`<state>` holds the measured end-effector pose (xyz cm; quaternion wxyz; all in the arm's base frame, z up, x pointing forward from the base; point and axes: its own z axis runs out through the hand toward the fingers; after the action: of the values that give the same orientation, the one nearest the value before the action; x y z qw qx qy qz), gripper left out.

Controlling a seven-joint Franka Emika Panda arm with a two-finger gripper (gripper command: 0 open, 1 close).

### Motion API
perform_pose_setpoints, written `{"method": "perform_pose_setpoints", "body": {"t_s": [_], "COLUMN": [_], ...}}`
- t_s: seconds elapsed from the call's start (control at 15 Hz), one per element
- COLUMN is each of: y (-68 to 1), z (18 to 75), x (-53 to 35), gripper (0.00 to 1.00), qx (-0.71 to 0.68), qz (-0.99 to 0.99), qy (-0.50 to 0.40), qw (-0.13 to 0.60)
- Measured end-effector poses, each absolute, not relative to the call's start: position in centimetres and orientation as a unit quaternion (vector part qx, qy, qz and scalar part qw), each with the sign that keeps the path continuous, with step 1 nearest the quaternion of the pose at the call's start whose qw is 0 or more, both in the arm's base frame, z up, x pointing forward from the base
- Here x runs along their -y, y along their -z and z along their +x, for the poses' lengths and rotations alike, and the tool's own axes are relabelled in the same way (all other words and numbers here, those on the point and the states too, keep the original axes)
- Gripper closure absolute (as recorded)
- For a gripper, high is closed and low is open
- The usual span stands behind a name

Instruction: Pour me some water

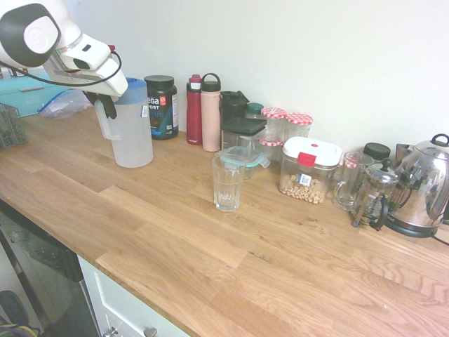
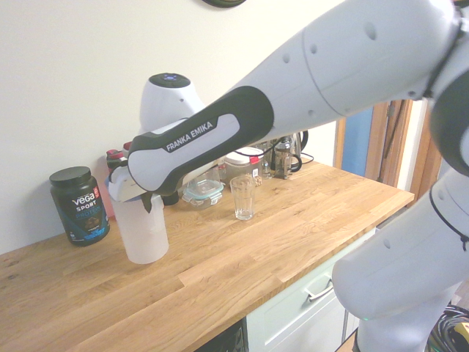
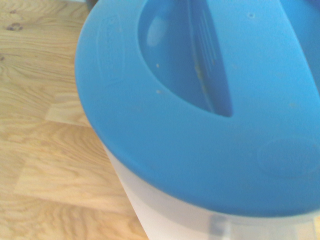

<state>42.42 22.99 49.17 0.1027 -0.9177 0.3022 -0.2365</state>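
Because the arm reaches in from the handle side, the first exterior view shows the fingers [image 1: 109, 107] closed on the upper handle [image 1: 104, 125] of the translucent plastic pitcher [image 1: 133, 144], presumably for control when tilting. The pitcher is held upright just above the wooden surface [image 1: 168, 232]; its water cannot be made out through the frosted wall. Well apart from the pitcher, on the side away from its handle, is 1 empty ribbed drinking glass [image 1: 226, 186], likely the pouring target, with open surface before it.

In the second exterior view, the Vega Sport tub [image 2: 79, 209] sits near the pitcher, so a lift straight up seems wise before any swing towards the glass.

The wrist view shows the blue lid [image 3: 200, 160] seated on the pitcher, probably to limit spills; whether its spout is open, I cannot tell.
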Motion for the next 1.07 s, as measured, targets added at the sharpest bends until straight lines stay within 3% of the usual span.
{"method": "perform_pose_setpoints", "body": {"t_s": [0.4,0.47,1.07], "y": [-47.5,-47.6,-47.0], "z": [43.2,43.1,42.7], "x": [-25.5,-25.4,-25.0], "gripper": [1.00,0.00,0.00], "qx": [-0.307,-0.309,-0.318], "qz": [-0.919,-0.918,-0.919], "qy": [0.233,0.233,0.219], "qw": [0.082,0.082,0.082]}}
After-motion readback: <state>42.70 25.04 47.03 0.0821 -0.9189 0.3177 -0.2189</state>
